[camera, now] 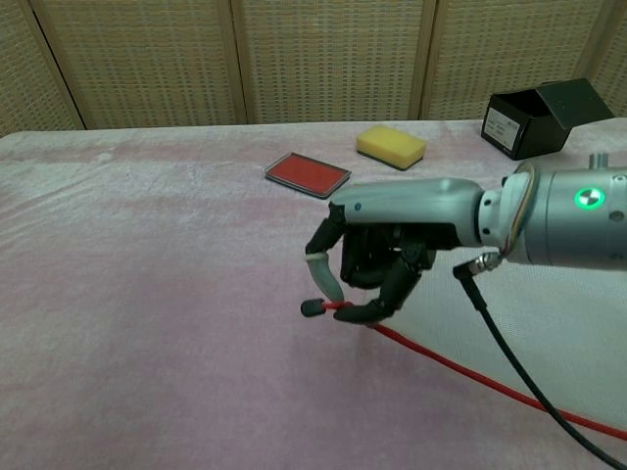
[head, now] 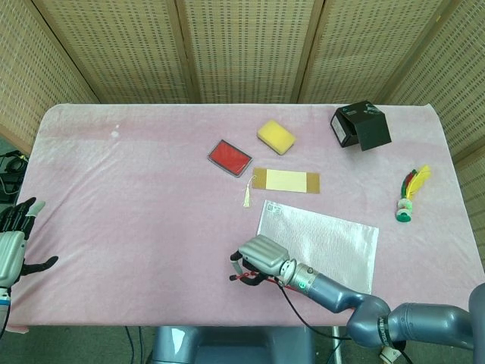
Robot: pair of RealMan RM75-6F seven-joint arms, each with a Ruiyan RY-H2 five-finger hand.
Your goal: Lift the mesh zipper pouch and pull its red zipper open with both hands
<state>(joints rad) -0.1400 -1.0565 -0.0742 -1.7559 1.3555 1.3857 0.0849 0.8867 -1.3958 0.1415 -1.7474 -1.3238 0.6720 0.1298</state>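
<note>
The mesh zipper pouch (head: 326,239) is silvery white with a red zipper (camera: 441,364) along its near edge. My right hand (head: 256,263) pinches the zipper's left end with its fingers curled in. It holds that end above the pink table (head: 136,189). The pouch (camera: 563,323) hangs tilted, its near-left corner raised and its far edge lower. In the chest view the right hand (camera: 377,262) sits mid-frame, with the red zipper running down to the right from it. My left hand (head: 15,244) hovers off the table's left edge, fingers spread, holding nothing.
A red flat tin (head: 229,157), a yellow sponge (head: 276,136) and a tasselled bookmark (head: 286,180) lie beyond the pouch. A black box (head: 361,126) stands at the back right. A feathered shuttlecock (head: 409,196) lies at the right. A woven screen backs the table.
</note>
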